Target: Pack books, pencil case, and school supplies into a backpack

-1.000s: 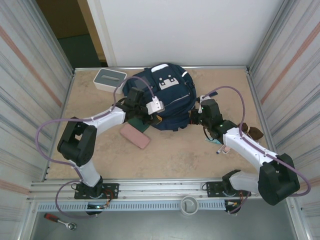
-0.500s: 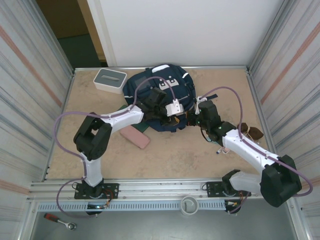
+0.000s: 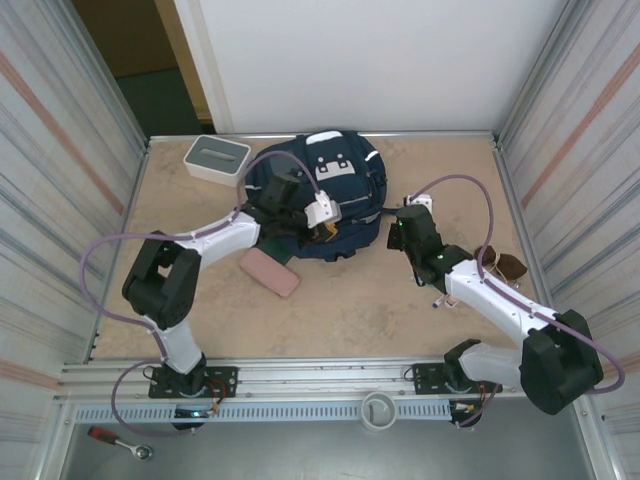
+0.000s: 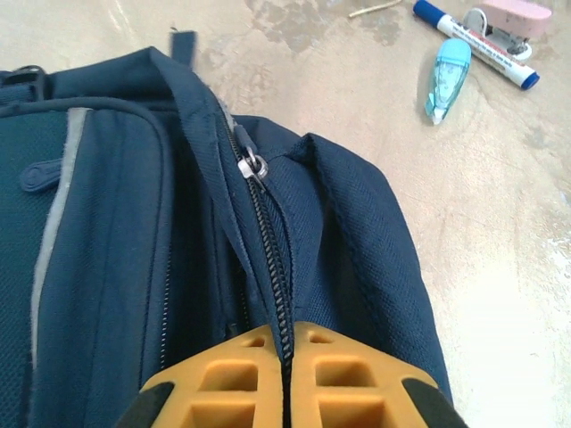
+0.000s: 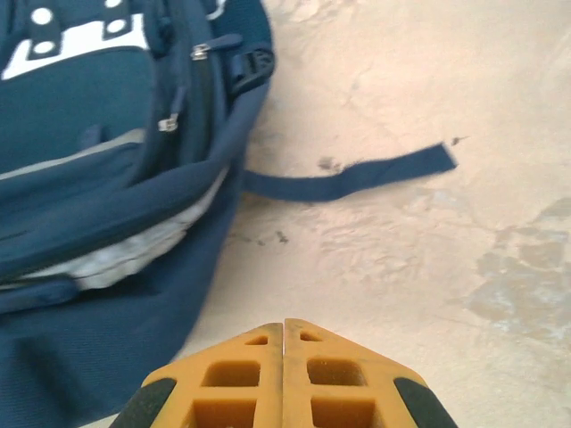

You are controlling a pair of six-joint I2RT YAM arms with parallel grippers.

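Well, starting at the far left, the white rectangular box with a grey top [image 3: 216,158] sits by the back corner, apart from everything. My left gripper [image 4: 285,379] is the news. Its orange fingers, apart a second ago, have come together right on the zip line [image 4: 270,263] of the large navy-blue fabric backpack [image 3: 355,195], which lies at the far middle of the sandy table [image 3: 340,320]. Whether they pinch fabric or zip teeth I cannot tell. The zip looks partly open along that seam, so I judge this a grab to hold or open the bag, before any loading. The pink oblong pencil case [image 3: 270,272] lies on the table just near-left of the bag, not yet inside it. My right gripper [image 5: 283,370] has stayed closed on nothing, over bare table beside the bag's right flank. Farther right, the small teal correction-tape dispenser [image 4: 444,78] and a blue-capped white pen [image 4: 477,40] wait loose on the table.
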